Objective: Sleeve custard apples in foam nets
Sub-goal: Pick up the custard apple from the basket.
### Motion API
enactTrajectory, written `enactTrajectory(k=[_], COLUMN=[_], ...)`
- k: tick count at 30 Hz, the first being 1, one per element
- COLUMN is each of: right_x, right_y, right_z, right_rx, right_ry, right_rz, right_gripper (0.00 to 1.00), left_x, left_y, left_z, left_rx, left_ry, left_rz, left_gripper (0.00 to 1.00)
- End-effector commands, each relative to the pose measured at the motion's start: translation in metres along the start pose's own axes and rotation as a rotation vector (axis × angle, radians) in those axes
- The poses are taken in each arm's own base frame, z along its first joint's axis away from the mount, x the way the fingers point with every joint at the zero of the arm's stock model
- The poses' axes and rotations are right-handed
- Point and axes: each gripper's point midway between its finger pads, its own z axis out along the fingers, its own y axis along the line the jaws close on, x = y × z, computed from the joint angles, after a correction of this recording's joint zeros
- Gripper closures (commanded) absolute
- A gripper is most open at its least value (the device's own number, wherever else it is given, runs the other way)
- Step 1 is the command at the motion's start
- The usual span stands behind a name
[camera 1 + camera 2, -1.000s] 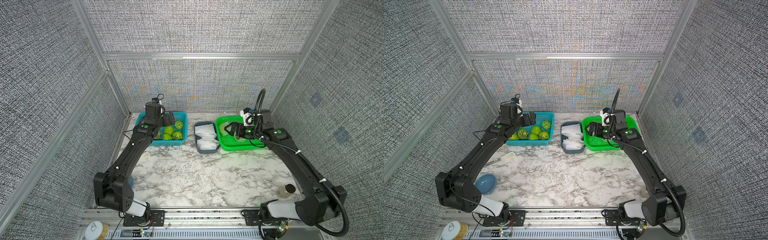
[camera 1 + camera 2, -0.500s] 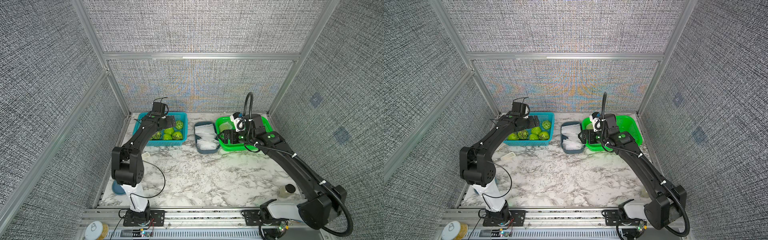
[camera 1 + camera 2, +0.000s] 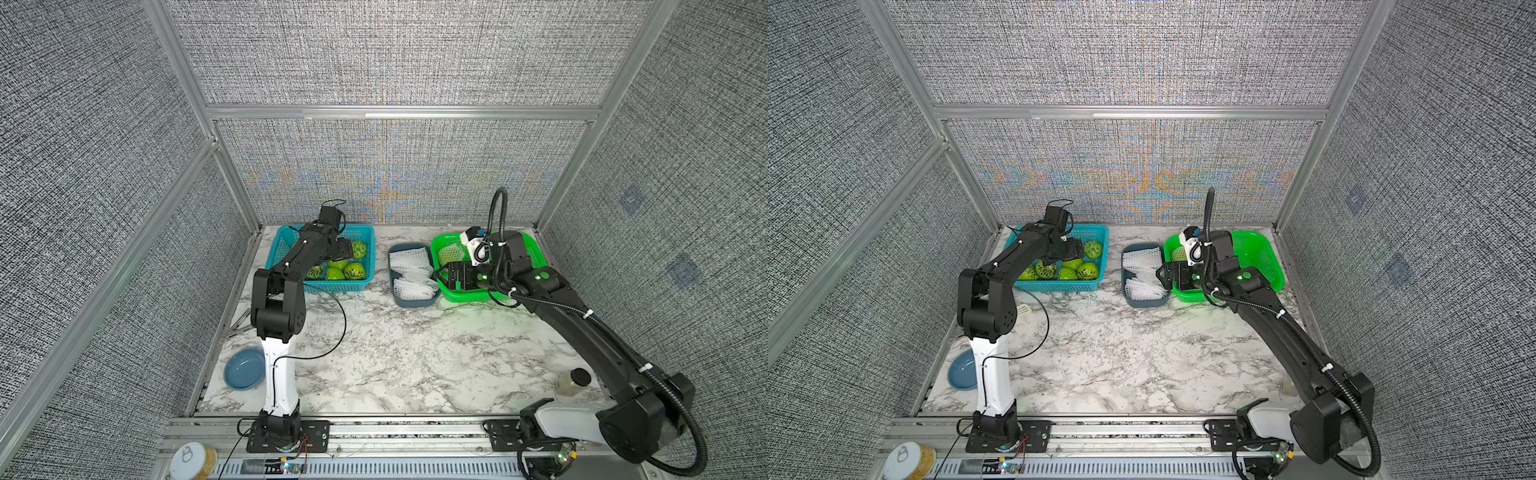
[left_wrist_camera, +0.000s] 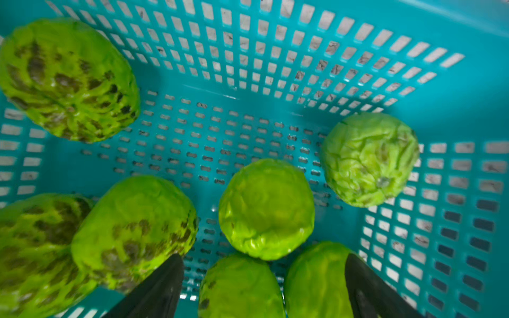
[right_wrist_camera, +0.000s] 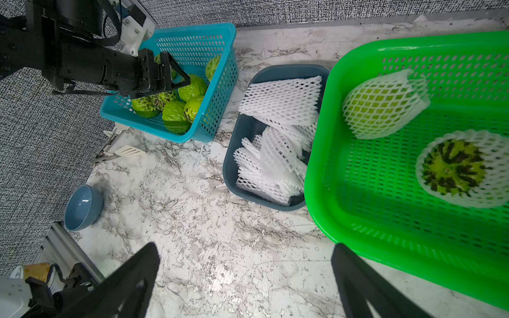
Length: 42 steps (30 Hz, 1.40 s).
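The left gripper (image 4: 263, 258) hung low inside the blue basket (image 4: 275, 68), jaws spread wide and holding nothing. It looked placed to straddle one of the custard apples (image 4: 266, 209). Seven bare apples showed in its wrist view, loosely clustered on the basket floor (two lay side by side between its jaws, so the intended one could not be told).

The right gripper (image 5: 245, 247) was likewise open and empty. It was poised above the table (image 5: 220, 234) at the near corner of the green basket (image 5: 316, 176), just beside the grey tray (image 5: 275, 70) of foam nets (image 5: 278, 102), probably so a net was within easy reach. Two sleeved apples (image 5: 382, 104) lay apart in the green basket, evidently to keep finished fruit separate from the bare stock.
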Motion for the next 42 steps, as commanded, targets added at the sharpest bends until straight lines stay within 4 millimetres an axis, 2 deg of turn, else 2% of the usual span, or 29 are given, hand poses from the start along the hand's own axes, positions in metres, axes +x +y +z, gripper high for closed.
enactTrajectory(k=[1,14,18,21,30,35,38,42], right_x=[-0.005,-0.003,-0.004,-0.004,-0.007,-0.007,-0.008,-0.011], right_y=[0.004,0.001,0.000,0.001,0.003,0.005,0.005,0.005], right_z=[0.006,0.018,0.017,0.017,0.012,0.003,-0.003,-0.010], right_rx=[-0.024,-0.021,-0.017,-0.019,-0.020,-0.027,-0.019,-0.010], right_ry=[-0.005,0.018,0.014,0.013,0.004,-0.018,-0.034,-0.050], right_rz=[0.004,0.022,0.023,0.027,0.039,0.045,0.042,0.035], right_gripper=[0.01,0.01,0.01,0.01,0.01,0.01,0.01,0.01], left_x=[-0.001,-0.002,0.000,-0.003,-0.039,-0.054,-0.050,-0.028], left_y=[0.006,0.005,0.009,0.007,-0.002,-0.017,-0.024,-0.036], left_z=[0.008,0.052,0.057,0.052,-0.010,-0.062,-0.094,-0.133], left_rx=[-0.043,-0.085,-0.103,-0.095,-0.027,0.059,0.116,0.191], left_ry=[0.013,0.056,0.063,0.050,-0.129,-0.192,-0.197,-0.195], left_rz=[0.022,0.060,0.065,0.062,0.050,0.075,0.108,0.190], left_gripper=[0.08,0.21,0.28,0.32,0.46,0.54,0.55,0.55])
